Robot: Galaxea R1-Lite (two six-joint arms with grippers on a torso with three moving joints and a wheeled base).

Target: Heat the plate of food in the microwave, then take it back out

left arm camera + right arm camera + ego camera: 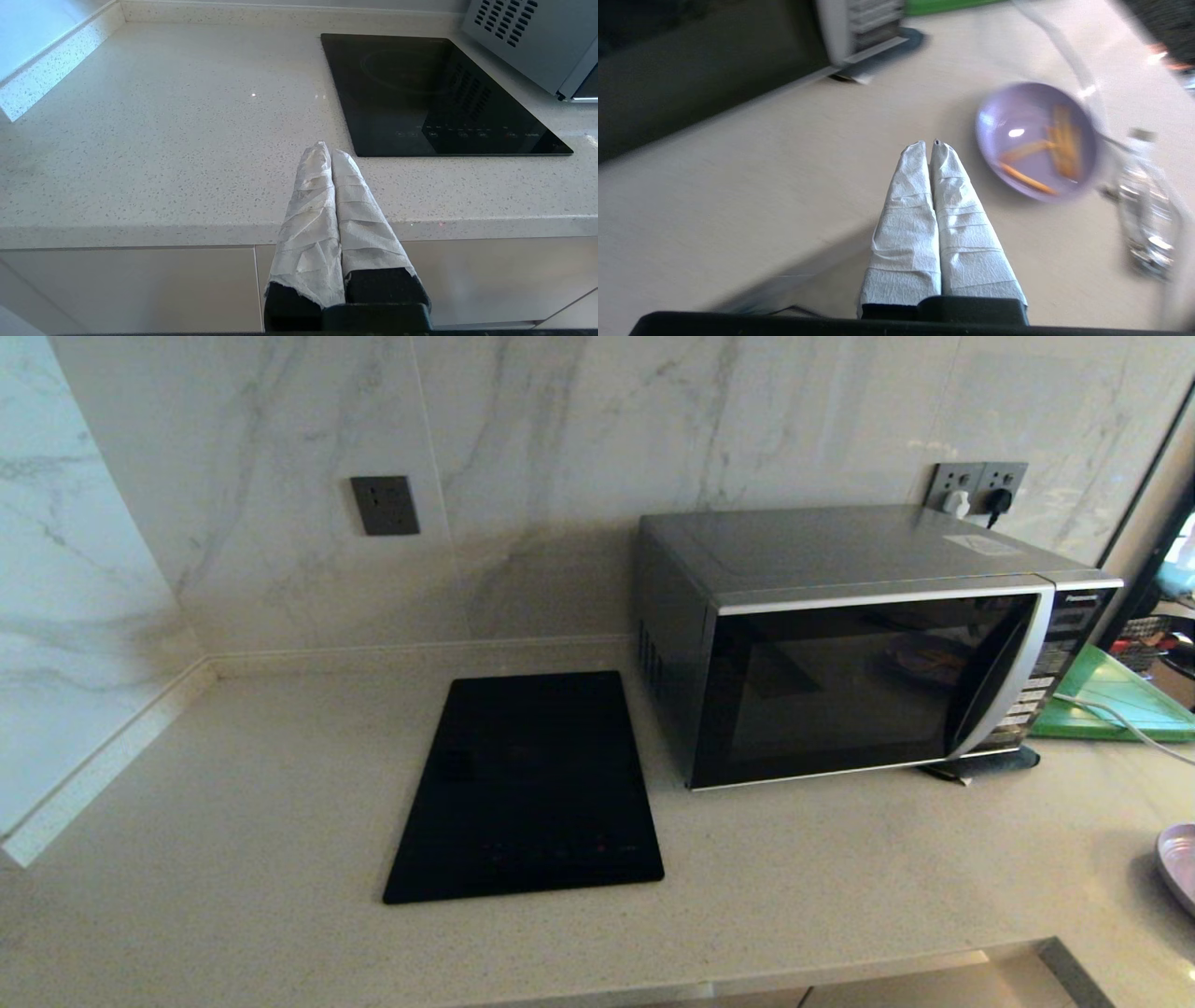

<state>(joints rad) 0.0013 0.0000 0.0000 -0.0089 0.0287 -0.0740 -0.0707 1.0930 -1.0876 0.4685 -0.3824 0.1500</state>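
The silver-grey microwave (868, 635) stands at the back right of the counter, its black glass door closed. The lavender plate of food (1036, 140) with orange-yellow sticks lies on the counter in front of the microwave's right end; only its rim (1178, 863) shows at the head view's right edge. My right gripper (930, 144), wrapped in white tape, hovers shut and empty over the counter just beside the plate, not touching it. My left gripper (329, 150) is shut and empty, held off the counter's front edge near the cooktop. Neither arm shows in the head view.
A flat black cooktop (527, 789) lies left of the microwave. A green board (1116, 700) with a white cable (1111, 717) sits behind the microwave's right side. A clear bottle (1146, 205) stands close beside the plate. Marble walls close the back and left.
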